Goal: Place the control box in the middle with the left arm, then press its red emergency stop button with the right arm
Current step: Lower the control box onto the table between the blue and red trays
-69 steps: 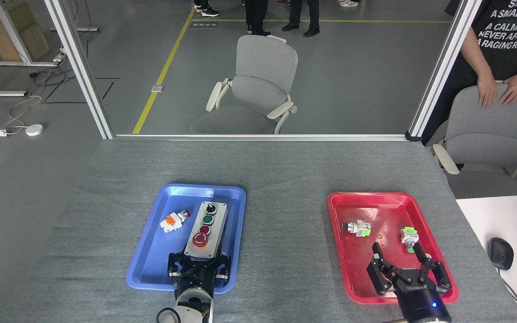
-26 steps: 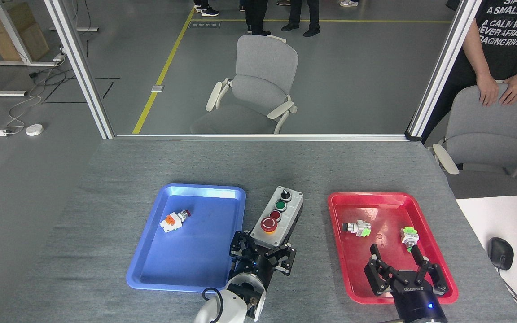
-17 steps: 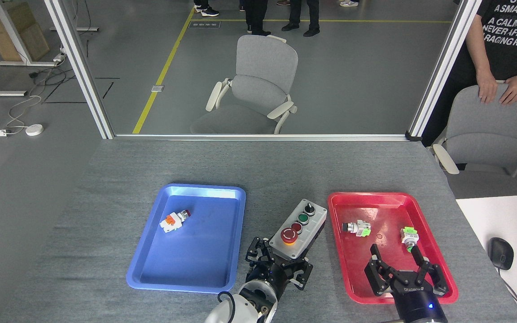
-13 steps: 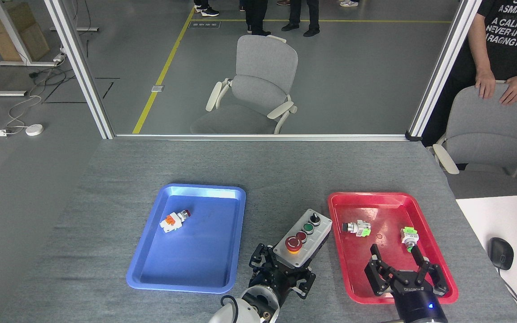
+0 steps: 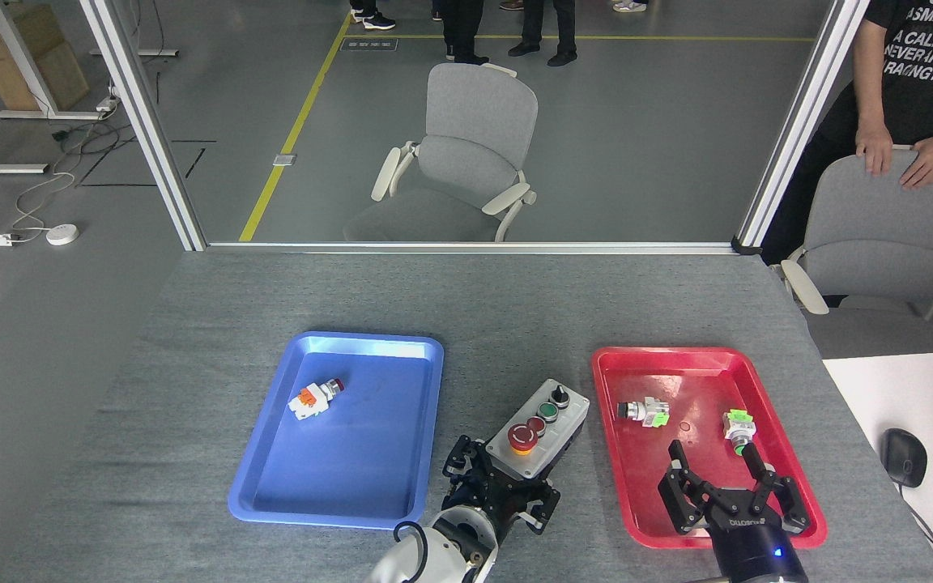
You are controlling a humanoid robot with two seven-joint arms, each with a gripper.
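Control box (image 5: 538, 427) on bare table (image 5: 515, 324) between blue tray (image 5: 272, 486) and red tray (image 5: 620, 518) | left gripper (image 5: 499, 488) clamps its near end | right gripper (image 5: 730, 490) spread, empty | advice: seat flat, release cleanly before pressing emergency stop button (image 5: 522, 437).

Left gripper (image 5: 502, 483) clamps control box (image 5: 538, 427) between trays; right gripper (image 5: 729, 476) spread.

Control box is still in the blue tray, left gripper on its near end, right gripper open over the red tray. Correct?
No. In the head view the control box is between the blue tray and red tray, over bare tabletop. The rest holds: left gripper on its near end, right gripper open.
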